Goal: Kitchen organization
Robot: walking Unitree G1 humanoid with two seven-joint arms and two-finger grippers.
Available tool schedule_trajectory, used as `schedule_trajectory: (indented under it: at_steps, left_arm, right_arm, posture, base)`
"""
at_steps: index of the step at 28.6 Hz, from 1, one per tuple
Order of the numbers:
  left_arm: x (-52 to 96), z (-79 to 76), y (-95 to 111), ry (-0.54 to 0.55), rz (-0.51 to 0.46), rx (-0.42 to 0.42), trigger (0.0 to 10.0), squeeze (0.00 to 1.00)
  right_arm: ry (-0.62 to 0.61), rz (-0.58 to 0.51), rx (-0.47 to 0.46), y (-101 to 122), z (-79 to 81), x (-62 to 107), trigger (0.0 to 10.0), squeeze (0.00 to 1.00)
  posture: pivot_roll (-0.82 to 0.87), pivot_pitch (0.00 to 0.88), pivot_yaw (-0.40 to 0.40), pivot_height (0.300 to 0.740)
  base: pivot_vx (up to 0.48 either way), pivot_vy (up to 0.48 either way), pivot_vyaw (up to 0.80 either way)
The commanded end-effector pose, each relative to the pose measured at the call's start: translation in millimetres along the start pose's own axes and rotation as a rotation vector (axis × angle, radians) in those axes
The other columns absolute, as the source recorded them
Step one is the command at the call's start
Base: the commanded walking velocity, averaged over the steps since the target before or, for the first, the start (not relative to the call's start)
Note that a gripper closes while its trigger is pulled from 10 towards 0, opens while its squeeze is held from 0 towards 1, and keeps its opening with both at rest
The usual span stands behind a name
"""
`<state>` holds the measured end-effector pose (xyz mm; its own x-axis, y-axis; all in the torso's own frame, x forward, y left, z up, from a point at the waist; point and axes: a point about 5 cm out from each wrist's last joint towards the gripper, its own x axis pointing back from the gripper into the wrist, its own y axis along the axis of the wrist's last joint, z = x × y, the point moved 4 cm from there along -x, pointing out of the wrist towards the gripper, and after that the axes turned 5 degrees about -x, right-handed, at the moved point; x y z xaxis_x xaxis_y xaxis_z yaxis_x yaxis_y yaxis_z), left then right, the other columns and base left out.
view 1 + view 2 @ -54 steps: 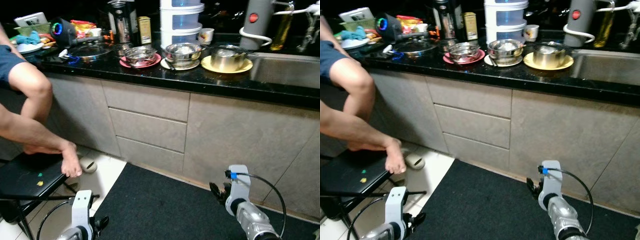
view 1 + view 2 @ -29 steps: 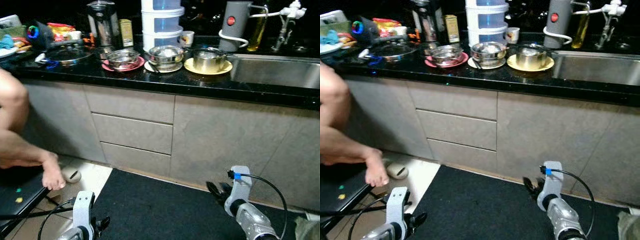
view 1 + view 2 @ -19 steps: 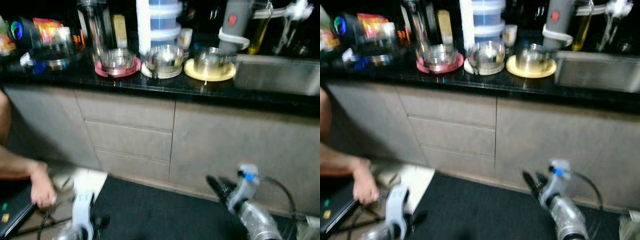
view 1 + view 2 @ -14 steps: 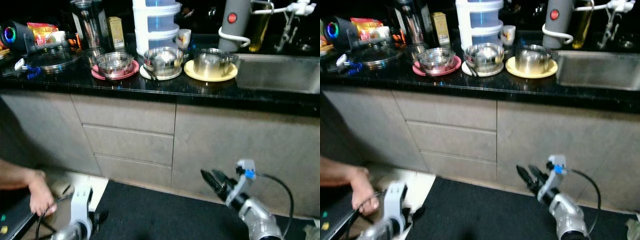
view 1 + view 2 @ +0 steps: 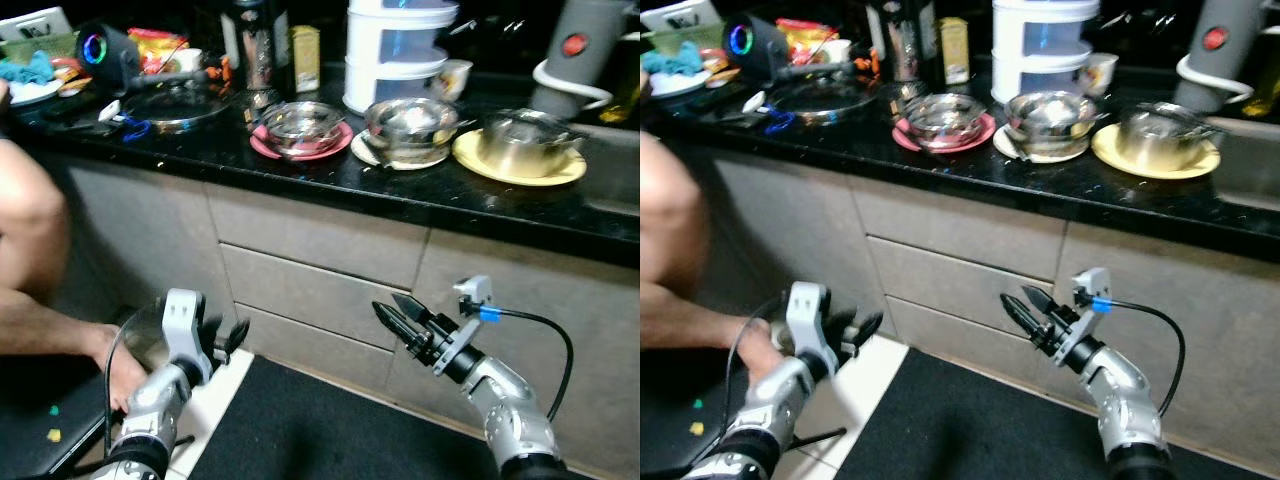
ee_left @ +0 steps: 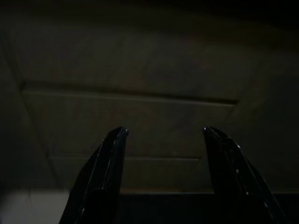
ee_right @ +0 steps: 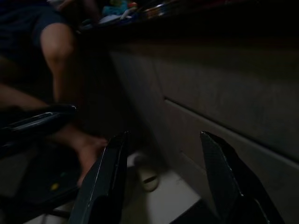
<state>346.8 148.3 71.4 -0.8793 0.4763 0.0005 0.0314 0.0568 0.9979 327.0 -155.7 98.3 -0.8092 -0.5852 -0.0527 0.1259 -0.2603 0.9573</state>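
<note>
Nearest to me I see my right gripper (image 5: 393,312), raised in front of the grey drawers (image 5: 310,290), its two black fingers a little apart and holding nothing. My left gripper (image 5: 228,337) is lower and on the other side, also with fingers spread and empty, just beside a person's foot (image 5: 122,372) on a black stool (image 5: 40,425). Under both grippers lies a dark mat (image 5: 320,430).

Above and beyond the right gripper is the black counter (image 5: 330,175). On it, straight above this gripper, a steel bowl stands on a white plate (image 5: 408,155). To the left of it a steel bowl sits on a pink plate (image 5: 300,143), and to the right a steel pot sits on a yellow plate (image 5: 520,165). Behind them stands a white stacked container (image 5: 400,50). Far above the left gripper lies a glass lid (image 5: 175,103).
</note>
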Motion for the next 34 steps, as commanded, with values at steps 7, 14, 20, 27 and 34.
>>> schedule_trajectory:
  at_steps: [7, 14, 20, 27, 34]
  left_arm:
    - [7.8, -40.0, 4, -0.023, -0.006, -0.098, 10.0, 0.0]
    - [36.5, -19.8, 5, 0.188, 0.054, -0.225, 10.0, 0.0]
    - [47.5, -18.4, -4, 0.23, 0.125, -0.215, 10.0, 0.0]
    - [50.6, -18.9, -1, 0.253, 0.13, -0.231, 10.0, 0.0]
    - [55.9, -22.0, 3, 0.264, 0.12, -0.209, 10.0, 0.0]
  right_arm:
    - [-0.224, 0.072, 0.227, 0, -8.3, 6.7, 10.0, 0.0]
    - [-0.39, 0.049, 0.263, 7, -15.7, 28.0, 10.0, 0.0]
    - [-0.466, 0.009, 0.173, 6, -21.3, 27.7, 10.0, 0.0]
    - [-0.479, 0.046, 0.202, 1, -18.7, 18.4, 10.0, 0.0]
    - [-0.449, 0.045, 0.135, 0, -15.6, 18.5, 10.0, 0.0]
  posture:
    - [-0.1, 0.0, 0.028, 0.74]
    - [-0.08, 0.0, 0.002, 0.74]
    - [-0.05, 0.0, -0.019, 0.74]
    - [-0.03, 0.0, -0.024, 0.74]
    - [-0.04, 0.0, -0.017, 0.74]
  base:
    - [0.0, 0.0, 0.0]
    - [0.0, 0.0, 0.0]
    - [0.0, 0.0, 0.0]
    - [0.0, 0.0, 0.0]
    - [0.0, 0.0, -0.77]
